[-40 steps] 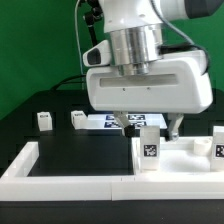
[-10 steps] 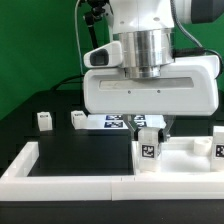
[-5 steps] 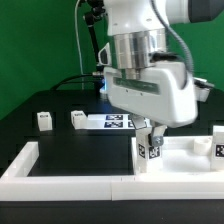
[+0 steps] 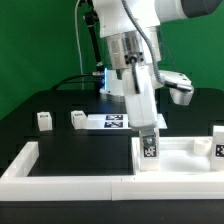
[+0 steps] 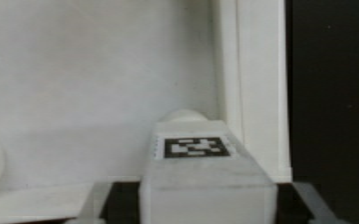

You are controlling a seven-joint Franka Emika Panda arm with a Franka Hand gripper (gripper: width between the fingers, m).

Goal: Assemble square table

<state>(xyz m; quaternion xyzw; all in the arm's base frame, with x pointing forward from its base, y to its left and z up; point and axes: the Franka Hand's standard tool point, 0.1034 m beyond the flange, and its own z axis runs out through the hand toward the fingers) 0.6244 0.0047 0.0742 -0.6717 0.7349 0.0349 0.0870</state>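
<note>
The square table's white panel (image 4: pixel 185 160) lies on the exterior view's right, inside the border wall. One white tagged leg (image 4: pixel 149 152) stands upright on its near left corner. My gripper (image 4: pixel 148 129) comes down on this leg from above, turned edge-on, and is shut on its top. In the wrist view the leg (image 5: pixel 197 150) sits between my fingers (image 5: pixel 130 205), above the panel (image 5: pixel 87 80). A second leg (image 4: pixel 218 145) stands at the panel's right edge. Two loose legs (image 4: pixel 44 121) (image 4: pixel 78 119) lie at the back left.
The long white L-shaped border wall (image 4: pixel 60 166) runs along the front and left. The marker board (image 4: pixel 108 122) lies behind the gripper. The black table (image 4: pixel 80 145) shows between the wall and the loose legs. A green backdrop stands behind.
My gripper has turned about its vertical axis, from broadside to edge-on, while staying on the leg at the panel's corner. The leg has kept its place.
</note>
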